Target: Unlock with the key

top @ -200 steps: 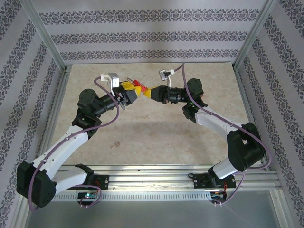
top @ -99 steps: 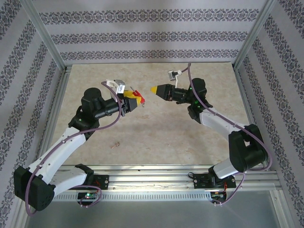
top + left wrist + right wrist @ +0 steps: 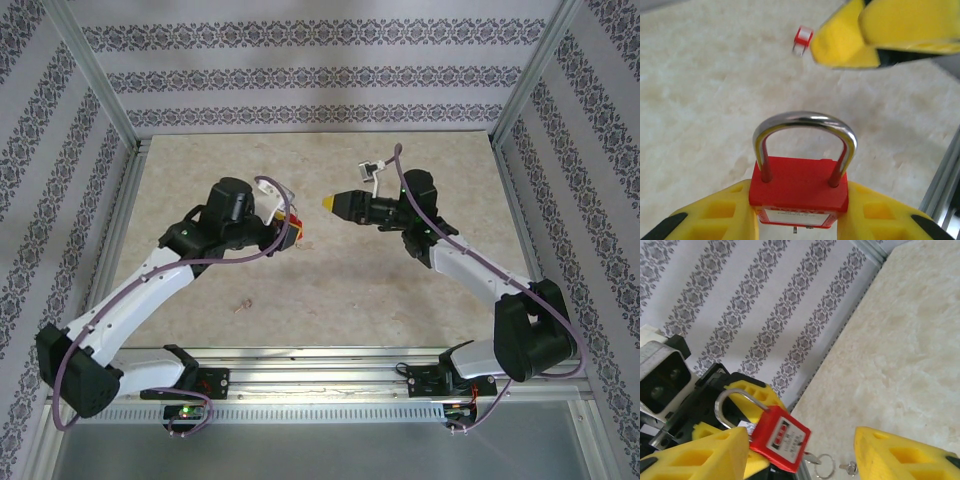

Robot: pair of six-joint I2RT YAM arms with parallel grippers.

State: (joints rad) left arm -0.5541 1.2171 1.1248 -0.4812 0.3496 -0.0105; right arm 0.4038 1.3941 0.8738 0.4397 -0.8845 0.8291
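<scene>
on the left, the left hand (image 3: 287, 230) is raised above the desk (image 3: 400, 300) and pinches a red padlock (image 3: 799, 192) by its body, one yellow finger pressed to each side. the lock stands upright in that grip, with its steel shackle (image 3: 805, 118) pointing back toward the wrist. both legs of the shackle look seated in the red body, so by my reading the lock is not open yet. in the right wrist view a small ring (image 3: 822, 465) and a key (image 3: 848, 468) hang under the lock's bottom edge. i cannot tell whether a key is sitting in the keyhole or only dangling from the ring. beyond the lock, on the desk, lies a small red and white piece (image 3: 802, 39), too blurred to name. to the right, the right hand (image 3: 328, 202) hovers in the air near the padlock without touching it. its yellow fingers (image 3: 700, 455) are spread and hold nothing. so the lock is picked up and presented, which i take to be the groundwork. what is left is the main part: taking the key, turning it in the lock, and freeing the shackle.
</scene>
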